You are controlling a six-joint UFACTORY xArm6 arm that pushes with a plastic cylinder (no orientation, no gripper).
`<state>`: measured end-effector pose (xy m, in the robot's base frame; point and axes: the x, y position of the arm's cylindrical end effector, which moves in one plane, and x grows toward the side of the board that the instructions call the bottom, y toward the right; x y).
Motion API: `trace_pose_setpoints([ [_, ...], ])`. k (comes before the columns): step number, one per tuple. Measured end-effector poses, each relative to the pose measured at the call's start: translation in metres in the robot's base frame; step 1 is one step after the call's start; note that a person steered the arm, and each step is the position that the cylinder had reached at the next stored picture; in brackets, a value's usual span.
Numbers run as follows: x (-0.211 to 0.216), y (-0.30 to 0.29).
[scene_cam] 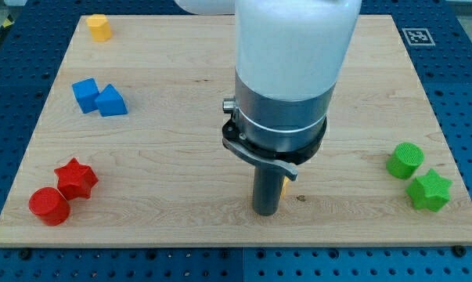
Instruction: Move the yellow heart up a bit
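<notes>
We see only a tiny yellow bit [285,188] poking out just right of the rod [265,192], near the table's [181,47] bottom middle. We think that's the heart, but the shape is hidden, so we can't be sure. The other yellow block [99,27] sits far off at the top left corner and doesn't look like a heart.

There's no pincer here, just the rod, so there is nothing to open, shut or hold. Our tip [265,213] rests on the table, very close to the yellow bit, a little lower and to the left of it. We can't tell if they touch.

How to do it well, we think:
- Get the tip right under the heart's middle, i.e. on its bottom side in the view.
- If we push off-centre, it'll prob. spin or slip off to the right.
- Push straight toward the view's top, slow & short, b/c "a bit" means a small move.
- Then stop.

The way up looks free. The blue blocks [99,98], the red ones [63,192] and the green ones [417,176] are all well apart from it, so nothing should get bumped.
</notes>
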<state>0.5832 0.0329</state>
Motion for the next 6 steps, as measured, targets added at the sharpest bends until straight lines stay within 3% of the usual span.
trace_pose_setpoints([
  [4, -0.004, 0.030],
  [6, -0.050, 0.020],
])
